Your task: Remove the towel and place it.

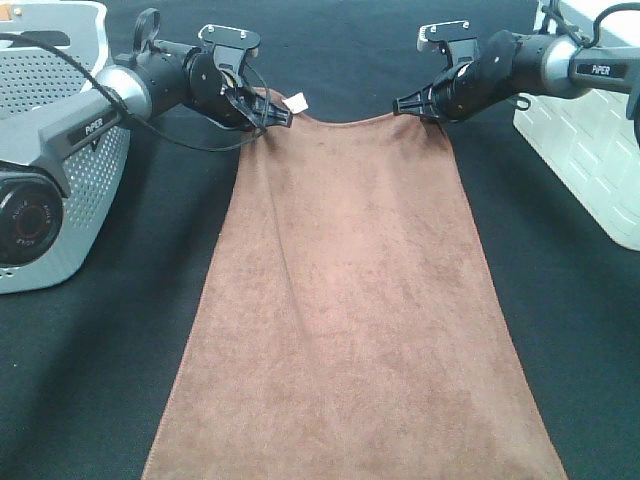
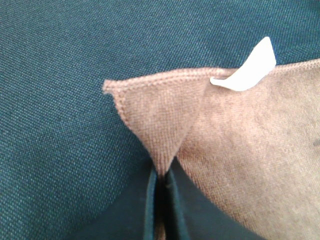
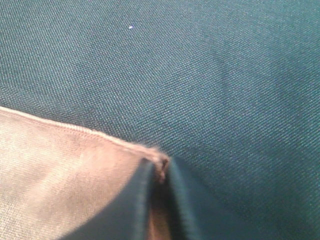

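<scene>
The towel [image 1: 350,310] lies flat on the dark counter [image 1: 560,300], its long axis running from the near edge, where its end is cut off, straight away to the two far corners. Each corner sits in one hand: the left hand [image 1: 268,117] pinches the tagged corner, folded into a point beside the white tag [image 2: 247,70]; the right hand [image 1: 408,104] pinches the other, fingers nearly together. The left arm is nearer. How firmly either hand grips is unclear.
</scene>
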Robot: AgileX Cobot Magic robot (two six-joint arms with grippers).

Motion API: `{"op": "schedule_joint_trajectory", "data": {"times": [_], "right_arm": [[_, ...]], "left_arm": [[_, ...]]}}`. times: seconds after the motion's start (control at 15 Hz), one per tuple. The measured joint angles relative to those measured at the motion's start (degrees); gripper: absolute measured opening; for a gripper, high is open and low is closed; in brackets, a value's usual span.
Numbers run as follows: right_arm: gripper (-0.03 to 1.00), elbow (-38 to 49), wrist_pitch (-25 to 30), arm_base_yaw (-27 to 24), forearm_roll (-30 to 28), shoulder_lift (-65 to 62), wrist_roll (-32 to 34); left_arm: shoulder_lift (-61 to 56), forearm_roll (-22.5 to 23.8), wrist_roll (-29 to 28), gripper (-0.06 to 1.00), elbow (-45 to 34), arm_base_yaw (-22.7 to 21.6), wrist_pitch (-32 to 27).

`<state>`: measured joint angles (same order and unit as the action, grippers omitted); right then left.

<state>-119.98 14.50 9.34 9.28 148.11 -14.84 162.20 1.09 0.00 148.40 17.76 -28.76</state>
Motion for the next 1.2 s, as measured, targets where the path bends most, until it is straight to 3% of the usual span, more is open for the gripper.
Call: {"op": "schedule_joint_trajectory", "data": {"times": [0.13, 0.27, 0.4, 0.53, 0.67, 0.8, 0.87, 1.0, 1.2], "right_arm": [[0.49, -0.1, -0.5, 0.0, 0.1, 0.0, 0.1], [0.69, -0.1, -0.5, 0.0, 0.2, 0.0, 0.5], [0.75, -0.1, 1.3, 0.0, 0.2, -0.1, 0.5], [0.76, -0.1, 3.8, 0.0, 0.2, -1.3, 0.6], [0.76, -0.1, 8.4, 0.0, 0.2, -4.8, 0.6], [0.76, -0.1, 17.0, 0.0, 0.0, -10.0, 0.6], [0.76, -0.1, 24.4, 0.0, -0.2, -14.2, 1.5], [0.76, -0.1, 33.5, -0.7, -0.2, -20.9, 6.4], [0.76, -0.2, 41.9, -5.0, -0.6, -30.0, 10.1]], "left_arm": [[0.0, 0.0, 0.0, 0.26, 0.0, 0.0, 0.5], [0.0, 0.1, -1.7, 0.57, 0.0, 0.0, 0.5], [0.0, 1.4, -4.1, 0.78, 0.0, 0.0, 0.4], [-0.6, 3.3, -5.0, 0.84, 0.0, 0.0, -1.1], [-4.0, 3.5, -5.1, 0.84, 0.0, 0.0, -8.0], [-7.7, 3.0, -4.9, 0.85, 0.0, 0.0, -15.1], [-12.7, 3.0, -3.8, 0.85, 0.0, 0.0, -23.8], [-19.0, 5.4, -3.1, 0.85, 0.0, -1.0, -32.9], [-26.4, 6.0, -3.0, 0.85, 0.0, -7.6, -40.1]]}}
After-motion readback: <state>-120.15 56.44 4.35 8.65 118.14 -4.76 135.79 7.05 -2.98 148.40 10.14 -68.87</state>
